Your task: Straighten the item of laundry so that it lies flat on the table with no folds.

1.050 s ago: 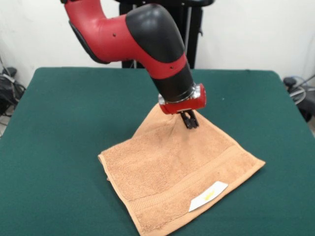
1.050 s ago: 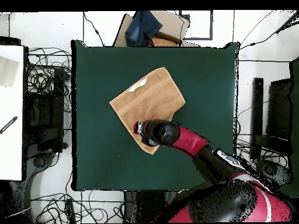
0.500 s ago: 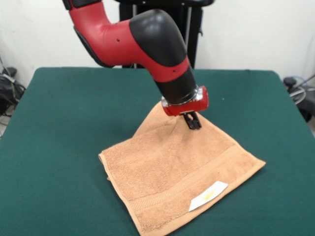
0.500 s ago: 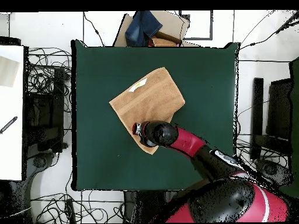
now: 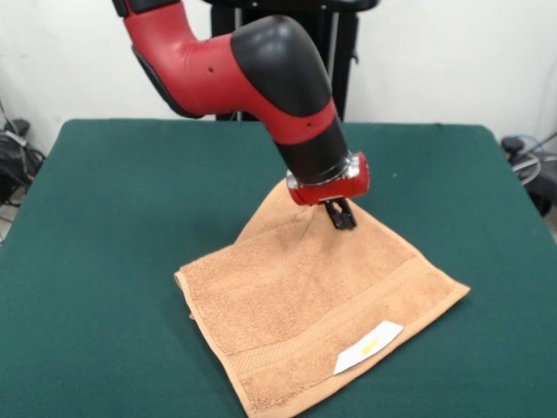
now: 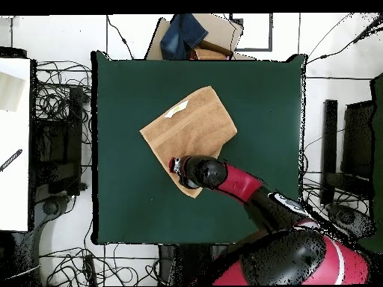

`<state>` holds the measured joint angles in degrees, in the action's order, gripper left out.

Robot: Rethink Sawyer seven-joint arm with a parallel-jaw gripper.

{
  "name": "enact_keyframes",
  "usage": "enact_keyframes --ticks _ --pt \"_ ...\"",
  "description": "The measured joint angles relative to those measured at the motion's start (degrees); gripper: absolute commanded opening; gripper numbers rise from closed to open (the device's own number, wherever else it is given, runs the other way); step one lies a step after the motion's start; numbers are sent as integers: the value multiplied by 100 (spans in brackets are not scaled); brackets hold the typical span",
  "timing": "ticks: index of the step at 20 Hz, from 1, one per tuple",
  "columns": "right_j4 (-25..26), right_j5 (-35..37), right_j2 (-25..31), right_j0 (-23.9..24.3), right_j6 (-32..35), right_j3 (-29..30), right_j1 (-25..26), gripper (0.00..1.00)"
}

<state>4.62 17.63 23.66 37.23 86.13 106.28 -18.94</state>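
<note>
The towel point(image 5: 318, 305) lies on the green table point(image 5: 104, 261) toward the table's near edge in the front view, turned so that it sits as a diamond, and it serves as the landmark here. Nearest the camera is the towel's near corner, which runs off the bottom of the front view. Just above that corner, on the towel's near right side, sits the white label point(image 5: 368, 347) with yellow print, lying flat on the cloth, and a woven band crosses the towel beside it. At the towel's left corner a second layer of cloth peeps out from under the edge, so the towel is doubled there. Farther back the towel lies on the table at its far corner. The gripper point(image 5: 341, 218) stands at that corner, its dark fingers pointing down and closed on the cloth. In the overhead view the gripper point(image 6: 178, 166) covers the towel's point(image 6: 187, 123) corner nearest the robot's base, and the label point(image 6: 176, 109) lies at the opposite end.
</note>
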Motion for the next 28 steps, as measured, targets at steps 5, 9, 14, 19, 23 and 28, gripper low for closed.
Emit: enact_keyframes --ticks 5,9,14,19,23,28 --pt "2 -96 -58 -97 0 22 -45 0" --pt "0 -140 -145 -217 0 22 -98 0" --pt "-18 -170 -227 -323 0 14 -137 0" --pt "-121 -160 -332 -455 0 -21 -164 0" --pt "-204 -151 -381 -515 0 -36 -172 0" --pt "-325 -137 -450 -589 0 -51 -180 0"
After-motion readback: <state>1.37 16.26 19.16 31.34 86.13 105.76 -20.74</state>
